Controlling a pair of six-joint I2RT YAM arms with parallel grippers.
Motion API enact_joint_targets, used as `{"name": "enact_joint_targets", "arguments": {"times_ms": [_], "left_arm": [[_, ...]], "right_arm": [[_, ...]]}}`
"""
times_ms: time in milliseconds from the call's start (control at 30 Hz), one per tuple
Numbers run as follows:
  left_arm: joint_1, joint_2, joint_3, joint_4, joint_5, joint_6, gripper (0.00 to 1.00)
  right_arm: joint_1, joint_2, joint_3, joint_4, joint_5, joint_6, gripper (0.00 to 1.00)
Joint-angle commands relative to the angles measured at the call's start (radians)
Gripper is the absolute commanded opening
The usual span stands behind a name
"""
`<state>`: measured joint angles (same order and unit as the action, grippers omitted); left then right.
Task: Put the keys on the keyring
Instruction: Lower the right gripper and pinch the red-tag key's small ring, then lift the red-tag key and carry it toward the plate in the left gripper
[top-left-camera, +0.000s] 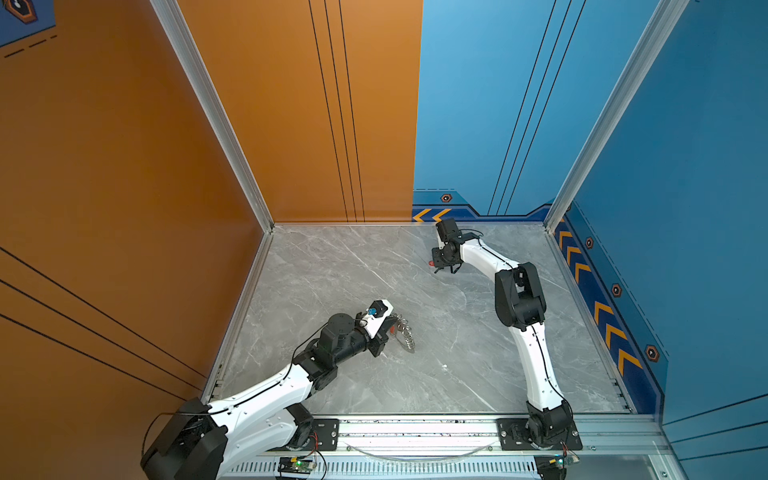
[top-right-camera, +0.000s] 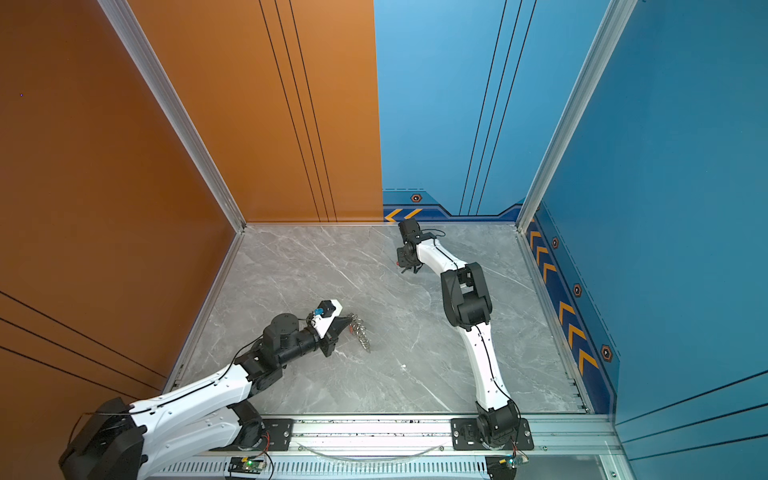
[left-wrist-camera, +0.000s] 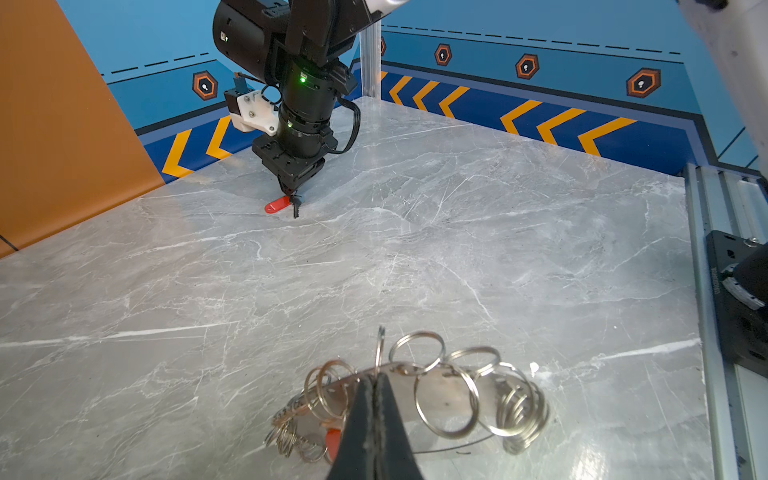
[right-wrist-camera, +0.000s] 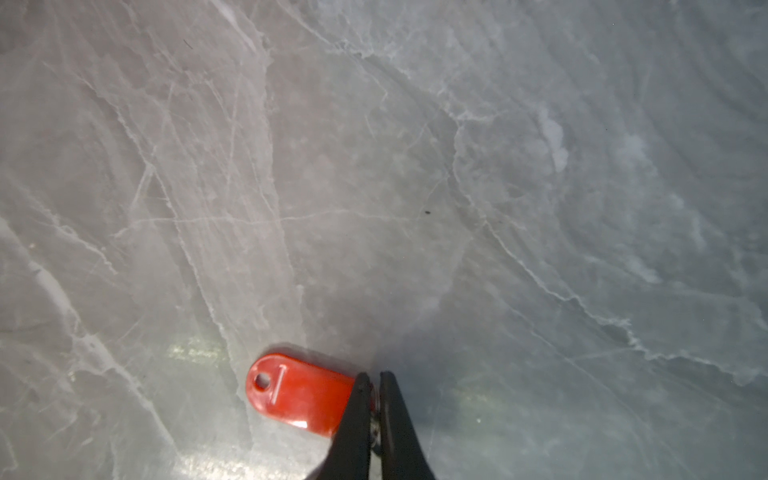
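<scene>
In a top view, your left gripper (top-left-camera: 391, 329) clamps the keyring (top-left-camera: 408, 337) near the table's (top-left-camera: 332, 270) middle. Left wrist view: the right gripper (left-wrist-camera: 292, 195) pinches a key (left-wrist-camera: 277, 205) by the far edge. Right wrist view: that grip looks thin, so lifting may swivel or drop it.
</scene>
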<state>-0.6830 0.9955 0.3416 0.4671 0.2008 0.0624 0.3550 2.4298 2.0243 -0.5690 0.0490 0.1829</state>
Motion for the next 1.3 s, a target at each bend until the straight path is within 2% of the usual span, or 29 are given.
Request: {"name": "enact_joint_targets", "arguments": {"times_ms": [0, 167, 267, 433, 533, 767, 900, 967, 1100, 1267], "left_arm": [[-0.008, 0.003, 0.012, 0.025, -0.012, 0.006, 0.00], [-0.008, 0.005, 0.014, 0.026, -0.013, 0.005, 0.00], [-0.009, 0.007, 0.013, 0.026, -0.010, 0.007, 0.00], [-0.008, 0.010, 0.015, 0.025, 0.000, 0.010, 0.00], [-0.009, 0.011, 0.016, 0.026, 0.014, 0.011, 0.00], [-0.012, 0.005, 0.020, 0.025, 0.058, 0.010, 0.00], [-0.016, -0.006, 0.020, 0.025, 0.091, 0.006, 0.00], [-0.018, -0.013, 0.020, 0.025, 0.098, 0.004, 0.00], [-0.021, -0.023, 0.016, 0.027, 0.099, 0.002, 0.00], [-0.023, -0.026, 0.013, 0.027, 0.095, 0.002, 0.00]], "right_arm": [[0.007, -0.003, 0.000, -0.035, -0.002, -0.003, 0.07], [0.010, -0.035, -0.034, -0.034, -0.001, -0.036, 0.00], [0.018, -0.078, -0.074, -0.029, 0.003, -0.064, 0.00], [0.048, -0.271, -0.283, 0.076, -0.053, -0.112, 0.00], [0.069, -0.446, -0.452, 0.171, -0.119, -0.139, 0.00], [0.094, -0.796, -0.850, 0.406, -0.386, -0.172, 0.00], [0.113, -0.979, -1.032, 0.516, -0.524, -0.169, 0.00], [0.140, -1.064, -1.101, 0.539, -0.564, -0.211, 0.00], [0.204, -1.172, -1.216, 0.590, -0.492, -0.276, 0.00], [0.216, -1.157, -1.229, 0.571, -0.452, -0.198, 0.00]]}}
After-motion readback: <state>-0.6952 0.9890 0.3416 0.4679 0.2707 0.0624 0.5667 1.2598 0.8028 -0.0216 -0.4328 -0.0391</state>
